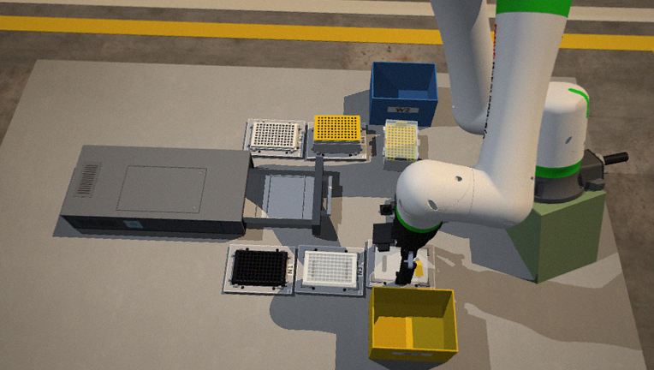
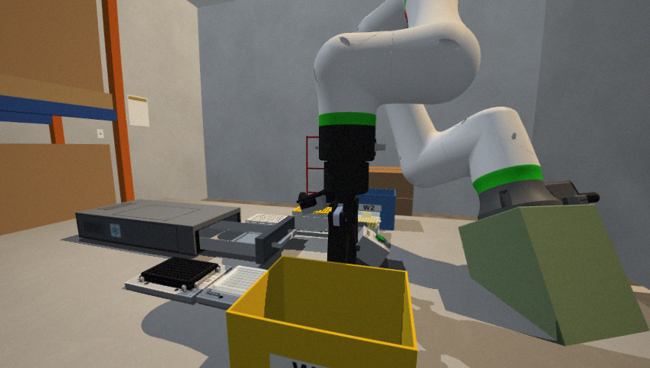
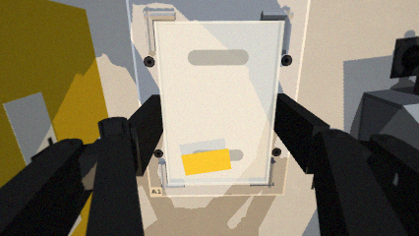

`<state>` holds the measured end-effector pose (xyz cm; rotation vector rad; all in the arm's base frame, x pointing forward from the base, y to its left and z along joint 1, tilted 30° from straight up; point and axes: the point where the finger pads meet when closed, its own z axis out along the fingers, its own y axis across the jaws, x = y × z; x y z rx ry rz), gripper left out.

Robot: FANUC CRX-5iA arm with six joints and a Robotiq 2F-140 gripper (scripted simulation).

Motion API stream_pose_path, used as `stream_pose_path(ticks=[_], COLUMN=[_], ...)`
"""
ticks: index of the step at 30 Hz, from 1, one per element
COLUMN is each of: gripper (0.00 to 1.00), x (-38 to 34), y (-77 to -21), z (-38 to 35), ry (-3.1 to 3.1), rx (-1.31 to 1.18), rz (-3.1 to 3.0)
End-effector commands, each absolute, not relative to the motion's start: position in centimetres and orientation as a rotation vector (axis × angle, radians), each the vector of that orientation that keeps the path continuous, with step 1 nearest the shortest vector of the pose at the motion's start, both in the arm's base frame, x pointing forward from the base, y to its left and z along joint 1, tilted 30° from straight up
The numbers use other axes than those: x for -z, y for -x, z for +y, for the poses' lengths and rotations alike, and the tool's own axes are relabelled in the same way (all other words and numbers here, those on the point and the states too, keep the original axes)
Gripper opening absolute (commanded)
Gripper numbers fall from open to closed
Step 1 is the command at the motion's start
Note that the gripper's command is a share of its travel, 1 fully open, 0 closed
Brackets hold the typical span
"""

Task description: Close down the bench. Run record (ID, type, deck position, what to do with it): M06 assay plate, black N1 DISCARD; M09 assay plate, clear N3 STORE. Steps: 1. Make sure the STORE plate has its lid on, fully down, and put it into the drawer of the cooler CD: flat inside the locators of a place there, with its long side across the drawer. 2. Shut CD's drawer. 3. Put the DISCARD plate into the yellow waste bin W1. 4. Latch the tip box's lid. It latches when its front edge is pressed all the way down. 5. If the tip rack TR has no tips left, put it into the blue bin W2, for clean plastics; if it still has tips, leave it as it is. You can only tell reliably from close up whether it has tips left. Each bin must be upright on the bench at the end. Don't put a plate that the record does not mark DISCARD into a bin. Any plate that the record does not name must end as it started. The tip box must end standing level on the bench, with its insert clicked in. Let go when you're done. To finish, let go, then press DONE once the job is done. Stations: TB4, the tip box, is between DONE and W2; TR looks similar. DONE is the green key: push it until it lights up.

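Observation:
My gripper is down over the nest marked A1, and its two black fingers press on the long sides of a flat translucent lid with a yellow label. The lid lies inside the nest's corner locators. In the overhead view the gripper stands just behind the yellow bin W1. The clear plate sits uncovered in the nest to the left, and the black plate sits beyond it. The cooler CD has its drawer pulled open.
The blue bin W2 stands at the back. In front of it lie a pale yellow rack, an orange-topped rack and a white grid plate. The arm's elbow hangs over the bench's right middle. The green pedestal is on the right.

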<state>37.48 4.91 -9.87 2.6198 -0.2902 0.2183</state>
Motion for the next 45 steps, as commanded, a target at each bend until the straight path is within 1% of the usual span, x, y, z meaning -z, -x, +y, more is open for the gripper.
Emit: stream_pose_path(ticks=[1, 45], gripper=[0.1, 0.1], x=[9.83, 9.13], y=[-37.52, -37.44], z=[4.98, 5.38], ry=[-2.621, -2.621], rx=[-0.22, -0.22], rz=[-0.29, -0.29])
